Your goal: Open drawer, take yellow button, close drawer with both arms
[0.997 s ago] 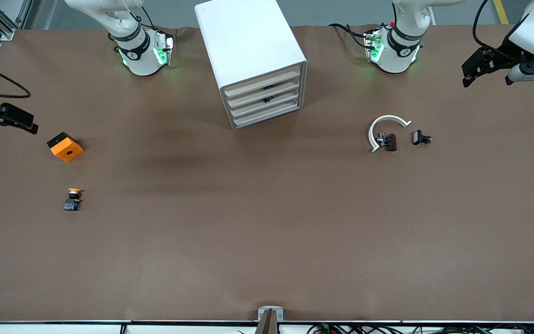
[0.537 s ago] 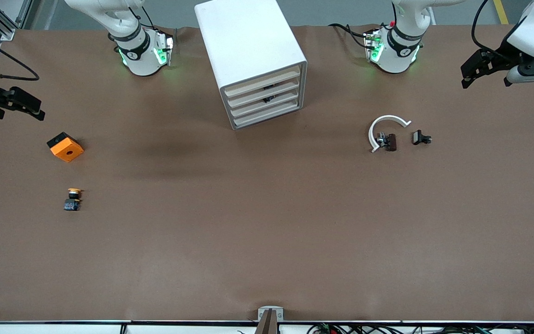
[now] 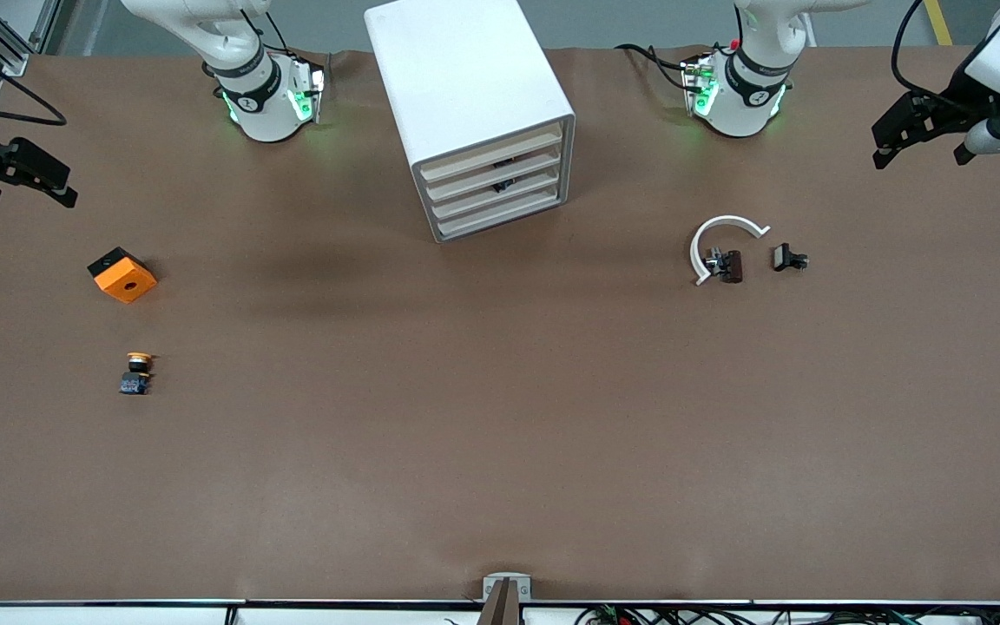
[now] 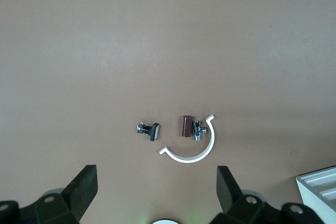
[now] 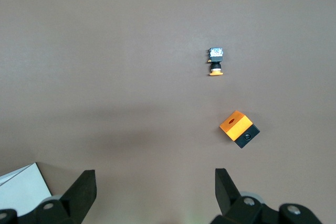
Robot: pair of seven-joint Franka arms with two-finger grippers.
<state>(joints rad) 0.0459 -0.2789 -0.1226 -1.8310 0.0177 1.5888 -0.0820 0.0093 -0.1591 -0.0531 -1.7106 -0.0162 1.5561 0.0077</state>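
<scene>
Brown bench (image 3: pixel 500 434) carries a white cabinet (image 3: pixel 474 113), its top drawer (image 3: pixel 493 146) closed. Button (image 3: pixel 136 371) lies well apart from the cabinet, toward the right arm's end. Left gripper (image 3: pixel 921 130) and right gripper (image 3: pixel 9 171) hang with fingers spread, empty.

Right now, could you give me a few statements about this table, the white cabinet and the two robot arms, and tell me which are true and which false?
1. The white boxy cabinet's topmost cream-white drawer is pulled out. False: it is pushed in.
2. The tiny orange-capped push-button lies on the brown table. True.
3. The left gripper holds the white curved strip. False: it is open and holds nothing.
4. The button lies nearer the front camera than the orange square block. True.
5. The right gripper is open. True.
</scene>
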